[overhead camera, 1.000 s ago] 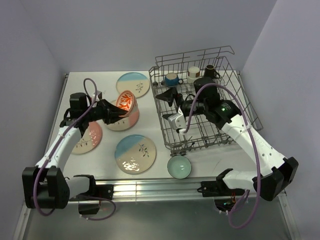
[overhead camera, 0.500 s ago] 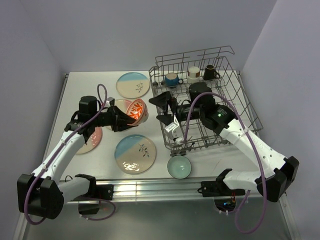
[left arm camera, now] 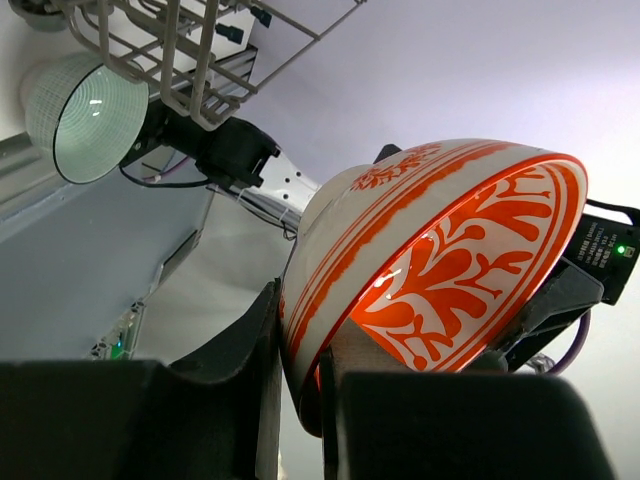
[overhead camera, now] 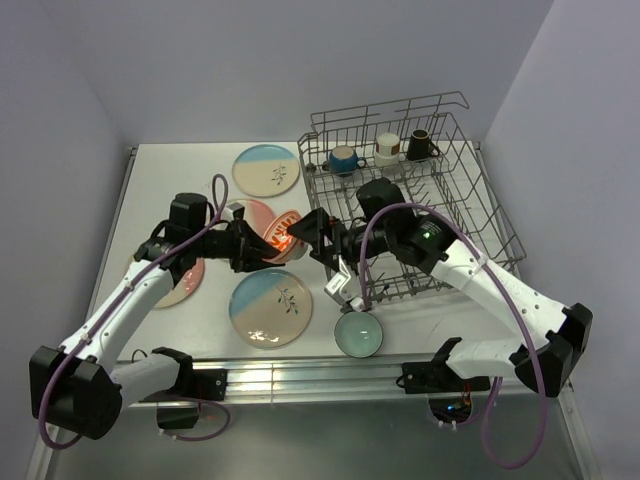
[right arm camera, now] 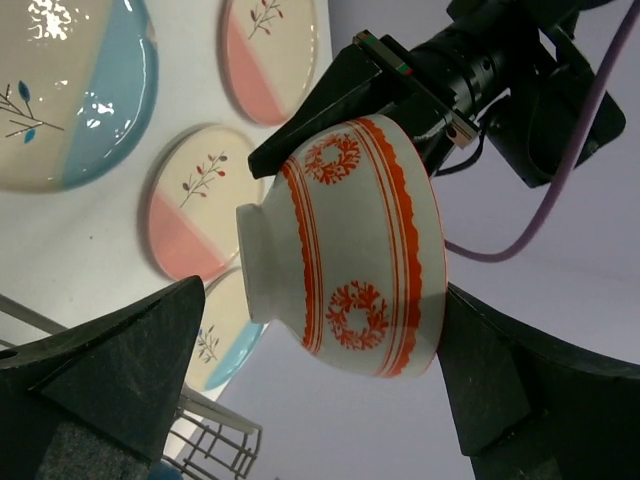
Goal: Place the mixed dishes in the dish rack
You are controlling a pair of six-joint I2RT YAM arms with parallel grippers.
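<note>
My left gripper point(overhead camera: 266, 244) is shut on the rim of the small orange-red bowl point(overhead camera: 284, 233) and holds it tilted in the air beside the dish rack's point(overhead camera: 470, 205) left edge. In the left wrist view the fingers point(left arm camera: 240, 390) pinch the bowl's point(left arm camera: 440, 250) wall. My right gripper point(overhead camera: 314, 238) is open, and its jaws stand on either side of the bowl point(right arm camera: 350, 250) in the right wrist view. The pale teal bowl point(overhead camera: 358, 333) sits on the table in front of the rack. Blue plates point(overhead camera: 266, 169) point(overhead camera: 270, 306) and pink plates point(overhead camera: 182, 282) point(overhead camera: 252, 212) lie on the table.
Three mugs stand at the rack's back: a blue one point(overhead camera: 343, 159), a white and brown one point(overhead camera: 387, 148) and a dark one point(overhead camera: 420, 143). Walls close in on the left, back and right. A metal rail point(overhead camera: 300, 375) runs along the near edge.
My left arm has carried the orange-red bowl to the right, toward the rack. My right gripper has moved left, out past the rack's left edge, and now brackets the bowl.
</note>
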